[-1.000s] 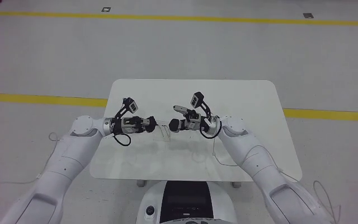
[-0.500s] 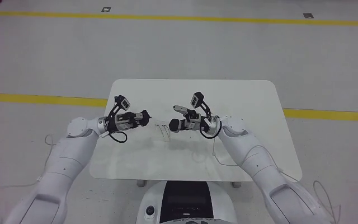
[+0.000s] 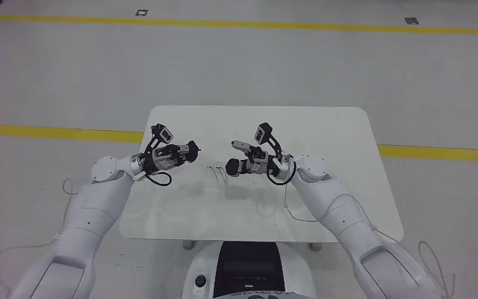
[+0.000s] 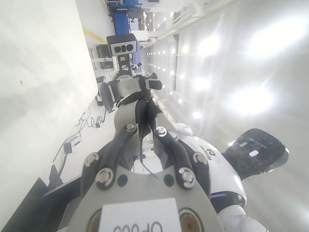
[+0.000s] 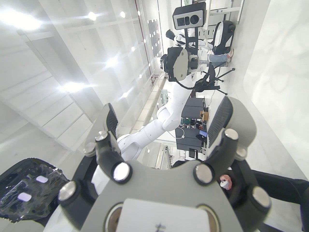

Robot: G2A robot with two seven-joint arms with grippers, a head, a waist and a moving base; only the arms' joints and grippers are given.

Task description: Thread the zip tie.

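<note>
A thin dark zip tie (image 3: 216, 176) stands curved, with a clear, pale piece, on the white table (image 3: 321, 127), between the two arms. My right gripper (image 3: 235, 156) (image 5: 166, 112) hovers just right of it, open, with nothing between its ribbed pads (image 5: 217, 119). My left gripper (image 3: 191, 149) (image 4: 138, 90) is held above the table to the left of the tie and slightly farther back, well apart from it. Its fingers are shut. Dark frayed material and a thin black strand (image 4: 146, 167) show between them; I cannot tell what it is.
The table's rounded edge (image 3: 153, 119) lies close behind the left arm. Bare tabletop stretches to the right and back. Yellow floor lines (image 3: 67, 133) run past the table.
My left gripper has pulled away from the zip tie, moving left and toward the back of the table. The right arm and the tie have stayed put.
</note>
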